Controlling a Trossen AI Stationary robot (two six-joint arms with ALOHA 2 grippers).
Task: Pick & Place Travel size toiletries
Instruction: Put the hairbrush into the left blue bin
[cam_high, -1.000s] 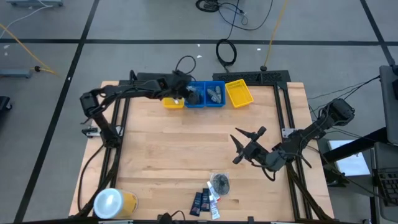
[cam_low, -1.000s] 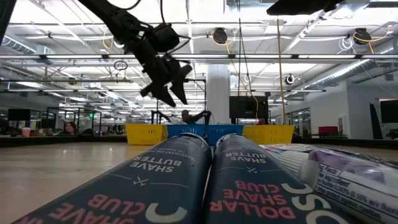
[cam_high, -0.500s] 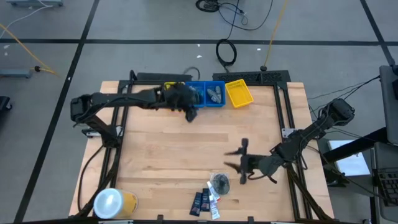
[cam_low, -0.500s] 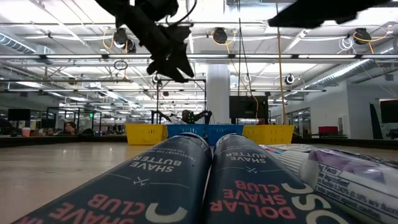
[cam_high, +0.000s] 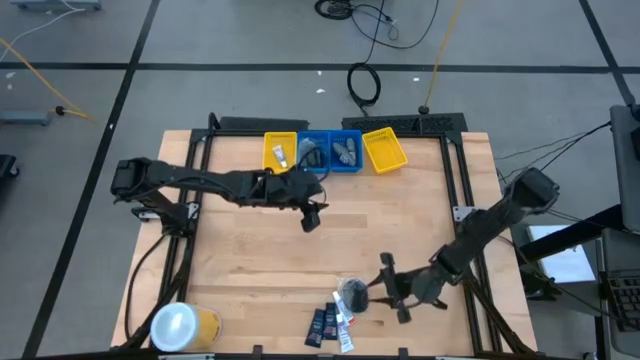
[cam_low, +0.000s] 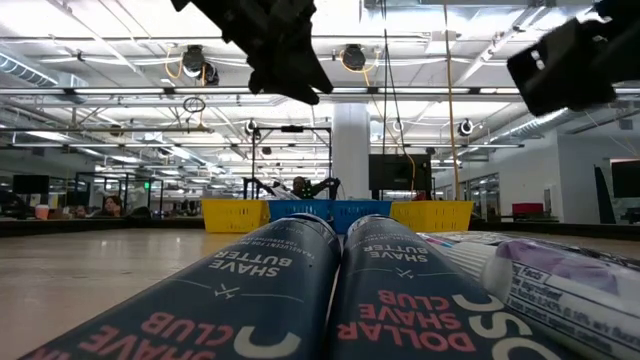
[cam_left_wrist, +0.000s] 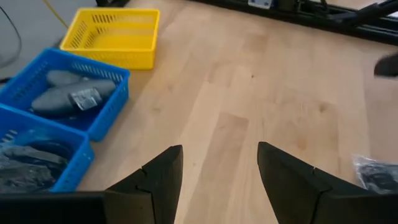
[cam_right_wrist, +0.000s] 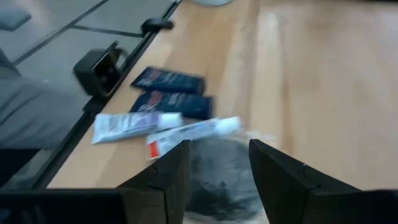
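The clear pouch (cam_high: 352, 293) with dark grey round contents lies near the worktop's (cam_high: 250, 250) front edge, a little right of its middle. Just in front of it, touching or nearly so, sit two navy flat packets (cam_high: 321, 325) side by side and two small white tubes (cam_high: 343, 322), one with a purple-printed body. The pouch is crinkly and soft-looking, so it will likely deform under a pinch.

The right end effector (cam_high: 388, 285) hovers low just beside the pouch on its right-edge side, jaws spread and holding nothing; in its wrist view the pouch (cam_right_wrist: 214, 165) sits right between the two dark fingers (cam_right_wrist: 171, 171). To do this pick well, I judge it should come straight down with the jaws centred on the bulk of the dark contents, not on loose film, and close without catching the tube (cam_right_wrist: 193, 132) that lies against the pouch.

The left end effector (cam_high: 311, 218) hangs above the worktop's middle, toward the back, also spread and empty. Along the back edge stand a yellow tray (cam_high: 279, 152), two blue trays (cam_high: 330, 152) already holding grey items, and another yellow tray (cam_high: 385, 149). A white-topped yellow container (cam_high: 180, 326) stands at the front left corner.
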